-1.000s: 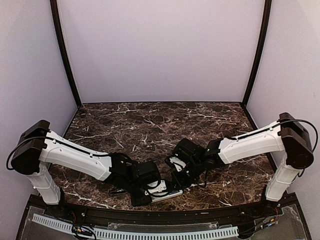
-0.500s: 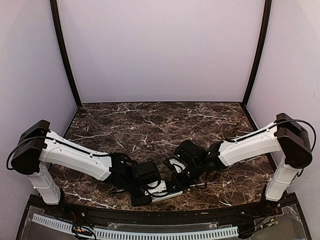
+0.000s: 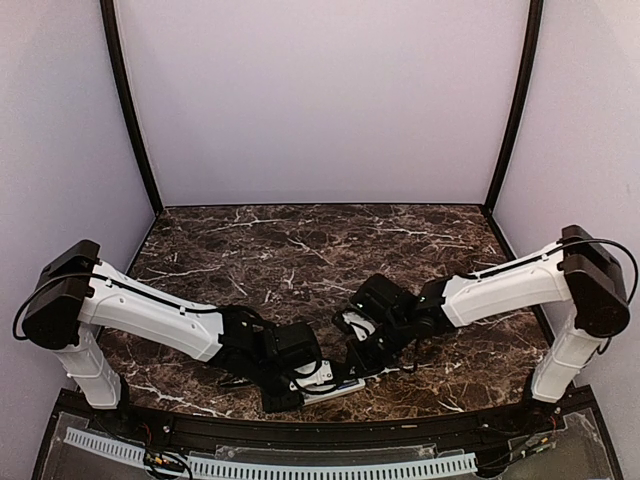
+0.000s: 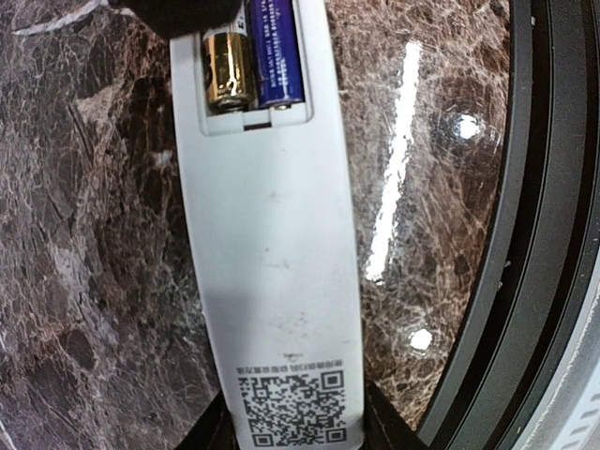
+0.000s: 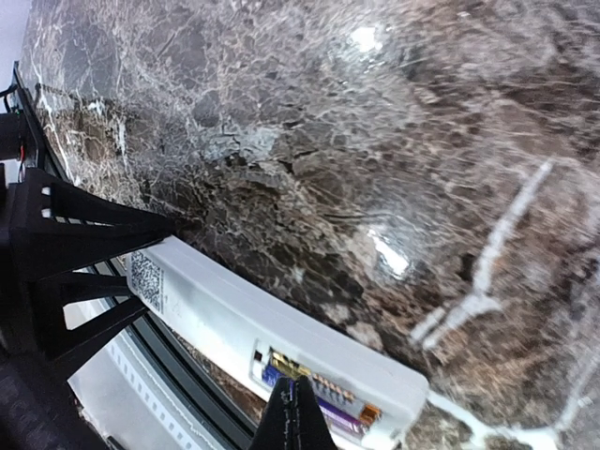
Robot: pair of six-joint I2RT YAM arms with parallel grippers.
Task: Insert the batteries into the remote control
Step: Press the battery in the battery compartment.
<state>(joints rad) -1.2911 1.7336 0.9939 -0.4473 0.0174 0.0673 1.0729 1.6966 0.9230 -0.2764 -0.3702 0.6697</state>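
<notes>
Lies back-up on the table (image 3: 300, 250): the remote (image 3: 328, 385), just beside the rail (image 3: 450, 425), long axis nearly parallel to it. Points the QR-code end left along the rail, the open recess end right and a touch farther from the rail.

Clamps that QR end from both sides with the left gripper (image 4: 298, 433), fingers (image 4: 217, 424) about half apart and pressed against the remote's long edges. Holds nothing in the right gripper (image 5: 295, 405): closed completely, tip at the recess.

Seats two batteries (image 4: 253, 61) side by side in the recess, lengthwise with the remote, one gold, one blue-violet.

Hides the batteries' far ends behind a dark shape at the top of the left wrist view; cuts the QR end off at the bottom. Cannot tell whether the closed tip touches a battery. From above, buries most of the remote under both wrists, leaving a pale sliver near the rail.

Against a second ago: remote and left arm in the same place by the rail, right wrist shifted only slightly.
</notes>
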